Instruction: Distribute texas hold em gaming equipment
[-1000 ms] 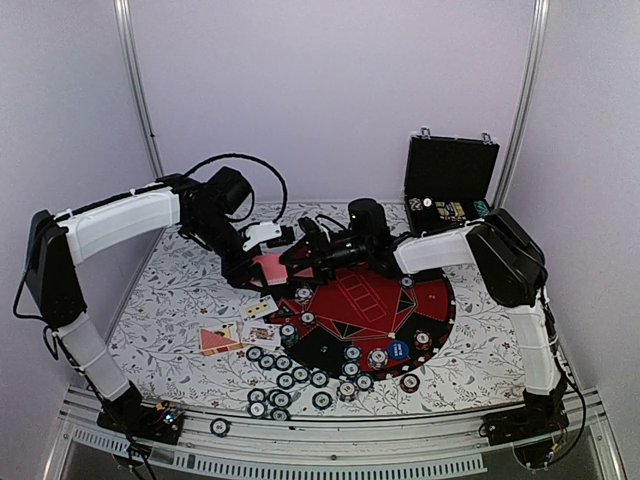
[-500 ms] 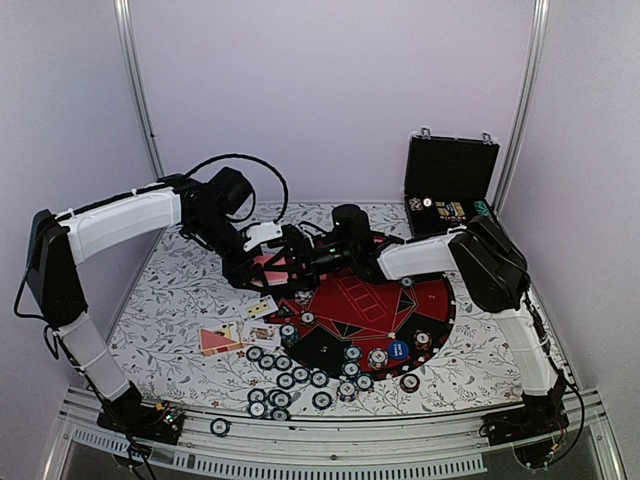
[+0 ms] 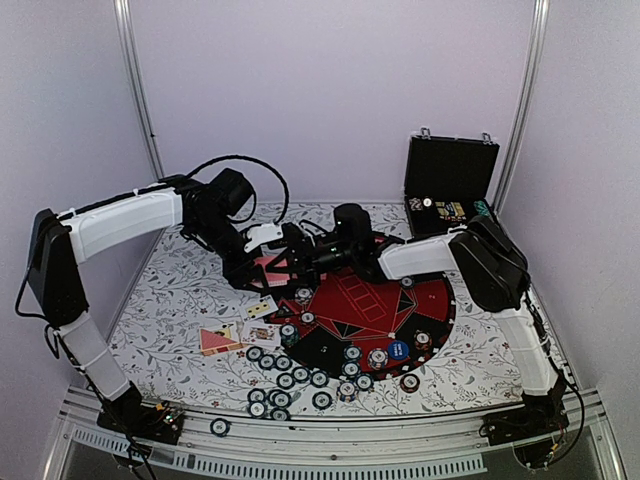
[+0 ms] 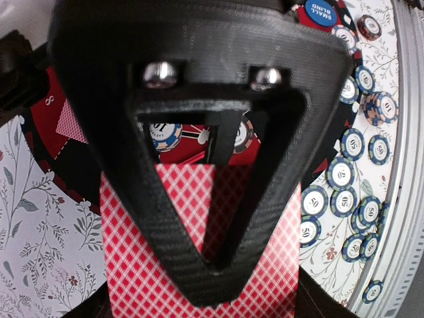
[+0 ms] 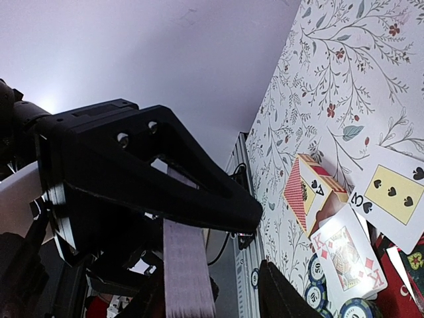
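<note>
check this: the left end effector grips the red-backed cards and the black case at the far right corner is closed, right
No, the black case is open, lid raised, as the top external view shows. The left end effector does grip the red-backed cards.

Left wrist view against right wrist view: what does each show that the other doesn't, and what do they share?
Only the left wrist view shows the deck from its red diamond-patterned back, and the blue button disc. Only the right wrist view shows face-up cards lying on the cloth: a three of spades and a red king. Both share the deck, seen edge-on from the right wrist, the striped-edge poker chips and the floral tablecloth.
</note>
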Action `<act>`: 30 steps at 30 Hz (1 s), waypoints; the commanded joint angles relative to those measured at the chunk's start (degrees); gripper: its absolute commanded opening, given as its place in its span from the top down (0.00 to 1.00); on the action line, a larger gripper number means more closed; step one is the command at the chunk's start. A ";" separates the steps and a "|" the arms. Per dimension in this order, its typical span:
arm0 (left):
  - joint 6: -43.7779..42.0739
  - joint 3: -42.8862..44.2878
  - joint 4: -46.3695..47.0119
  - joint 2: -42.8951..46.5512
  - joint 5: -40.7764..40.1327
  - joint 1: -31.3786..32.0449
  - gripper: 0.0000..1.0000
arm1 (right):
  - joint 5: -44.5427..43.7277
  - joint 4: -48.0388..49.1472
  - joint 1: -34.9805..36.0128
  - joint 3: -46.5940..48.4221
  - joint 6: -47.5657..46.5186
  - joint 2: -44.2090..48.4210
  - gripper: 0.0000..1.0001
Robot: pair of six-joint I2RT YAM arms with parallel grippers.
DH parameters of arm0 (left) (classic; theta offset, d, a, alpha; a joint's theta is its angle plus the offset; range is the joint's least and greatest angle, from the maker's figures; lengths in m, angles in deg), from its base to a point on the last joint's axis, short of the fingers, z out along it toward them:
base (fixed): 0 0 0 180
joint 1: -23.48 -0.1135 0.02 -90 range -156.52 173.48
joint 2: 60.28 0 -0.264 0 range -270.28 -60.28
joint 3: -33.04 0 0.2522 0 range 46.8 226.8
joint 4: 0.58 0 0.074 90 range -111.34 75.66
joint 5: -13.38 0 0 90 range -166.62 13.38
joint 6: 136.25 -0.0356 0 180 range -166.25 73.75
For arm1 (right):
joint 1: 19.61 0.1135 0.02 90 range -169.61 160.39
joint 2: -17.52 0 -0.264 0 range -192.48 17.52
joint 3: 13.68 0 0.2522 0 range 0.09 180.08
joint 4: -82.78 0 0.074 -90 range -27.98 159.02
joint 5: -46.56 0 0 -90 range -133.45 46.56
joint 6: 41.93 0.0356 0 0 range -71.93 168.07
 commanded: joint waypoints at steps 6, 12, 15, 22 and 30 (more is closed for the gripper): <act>0.04 1.13 1.10 1.00 1.69 0.68 0.82 | -0.62 -1.50 -2.33 -5.12 -1.52 3.43 0.57; -0.13 1.03 1.10 1.23 1.11 0.59 0.82 | -0.51 -1.42 -2.93 -5.91 -1.55 4.14 0.61; -0.32 0.62 1.14 1.10 0.41 0.61 0.82 | -0.51 -1.31 -3.26 -6.80 -1.72 5.07 0.70; -0.40 0.10 1.54 1.19 -0.03 0.59 0.82 | -0.32 -1.44 -3.73 -9.21 -2.65 7.19 0.83; -0.71 -1.04 1.61 1.37 -0.49 0.50 0.82 | 0.07 -1.48 -4.93 -12.08 -3.19 9.55 0.92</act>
